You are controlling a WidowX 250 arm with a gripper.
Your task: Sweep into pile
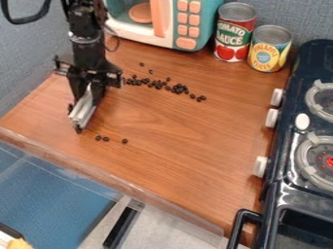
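Note:
The black gripper (87,92) hangs over the left part of the wooden counter, shut on a light-grey bar-shaped tool (83,111). The tool slants down toward the counter's front left. Small black beads (158,84) lie scattered in a band right of the gripper, running from beside it toward the counter's middle. A few stray beads (141,64) are farther back, and several others (106,139) lie apart near the front, to the lower right of the tool. Small dark spots touch the tool's left side and lower end; whether they are beads is unclear.
A toy microwave (170,39) stands at the back, with a tomato sauce can (234,33) and a pineapple can (269,48) to its right. The black toy stove (300,180) borders the right side. A clear raised edge (120,181) runs along the front.

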